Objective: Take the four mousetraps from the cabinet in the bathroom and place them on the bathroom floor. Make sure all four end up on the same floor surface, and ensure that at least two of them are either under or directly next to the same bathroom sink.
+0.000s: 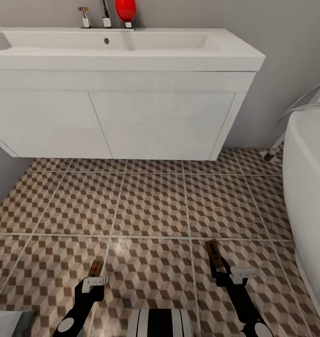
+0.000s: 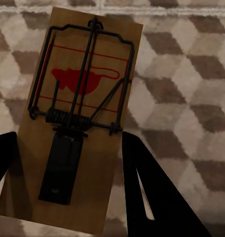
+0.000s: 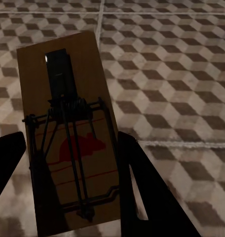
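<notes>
Each arm carries one mousetrap above the bathroom floor (image 1: 150,206): in the head view the left gripper (image 1: 94,281), at about 7 o'clock, has its jaws closed on the left mousetrap (image 1: 96,268), and the right gripper (image 1: 225,274), at about 5 o'clock, has its jaws closed on the right mousetrap (image 1: 214,252). The wrist views show dark fingers (image 2: 157,197) flanking each board, with the right trap (image 3: 68,138) seemingly pinched by its edges, though actual contact is hard to confirm. The bathroom sink (image 1: 122,47) on its white vanity sits at 12 o'clock, well apart from both traps. The main risk, as I judge it, is releasing here: the traps would land on the tiles too far from the sink to count as beside it. A narrow edge grip could also let a board twist or slip out if the arms swing forward quickly. The bathtub (image 1: 309,187) at 3 o'clock crowds the right arm's reach.
</notes>
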Tool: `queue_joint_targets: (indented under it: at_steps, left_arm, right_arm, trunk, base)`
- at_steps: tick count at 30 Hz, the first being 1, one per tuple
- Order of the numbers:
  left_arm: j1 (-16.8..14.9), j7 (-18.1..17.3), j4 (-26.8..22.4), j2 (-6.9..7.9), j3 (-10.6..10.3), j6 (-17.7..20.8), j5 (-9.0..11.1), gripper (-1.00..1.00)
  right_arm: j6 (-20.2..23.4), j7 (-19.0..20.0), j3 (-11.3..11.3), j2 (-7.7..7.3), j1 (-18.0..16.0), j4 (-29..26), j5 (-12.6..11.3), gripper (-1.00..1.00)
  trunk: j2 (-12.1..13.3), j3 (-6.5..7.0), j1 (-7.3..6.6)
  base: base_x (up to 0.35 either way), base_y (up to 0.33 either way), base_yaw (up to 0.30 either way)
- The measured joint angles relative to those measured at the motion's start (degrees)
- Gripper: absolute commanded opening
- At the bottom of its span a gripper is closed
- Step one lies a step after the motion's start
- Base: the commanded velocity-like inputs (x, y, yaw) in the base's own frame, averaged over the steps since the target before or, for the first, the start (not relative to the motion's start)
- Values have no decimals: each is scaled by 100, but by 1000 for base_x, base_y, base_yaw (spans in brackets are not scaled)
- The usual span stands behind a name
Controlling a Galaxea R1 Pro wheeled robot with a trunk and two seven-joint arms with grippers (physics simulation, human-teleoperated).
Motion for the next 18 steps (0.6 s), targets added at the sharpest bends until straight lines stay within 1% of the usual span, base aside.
queue_joint_targets:
  at_steps: [18]
  left_arm:
    - [0,0,-1,0,0,0,0,-100]
  right_arm:
    - [-3,6,0,0,2,0,0,-100]
  trunk:
    - [-24,-399,46]
  base:
    - [0,0,0]
